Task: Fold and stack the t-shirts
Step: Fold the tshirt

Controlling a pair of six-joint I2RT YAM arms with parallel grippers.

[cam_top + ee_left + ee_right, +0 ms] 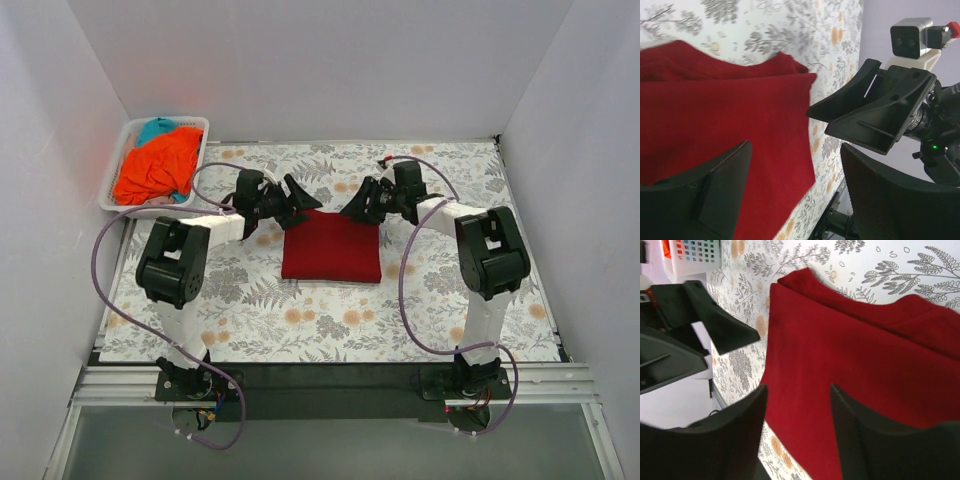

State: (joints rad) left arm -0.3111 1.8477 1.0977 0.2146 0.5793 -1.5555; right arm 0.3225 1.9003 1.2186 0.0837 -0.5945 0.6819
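Beneath left pincer (297, 207) and right pincer (358, 205) lies the red t-shirt (332, 247).

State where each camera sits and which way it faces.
Top external: above and behind the arm bases, looking down on the tablecloth, the folded dark red t-shirt and both arms.
Left wrist: on the left arm, facing the shirt's edge; own fingers show, plus the right gripper.
Right wrist: on the right arm, facing the shirt; own fingers, left gripper.
Shared: every view shows the shirt.

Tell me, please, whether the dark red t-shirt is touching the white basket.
Apart: the top view shows bare floral tablecloth between the dark red t-shirt and the white basket.
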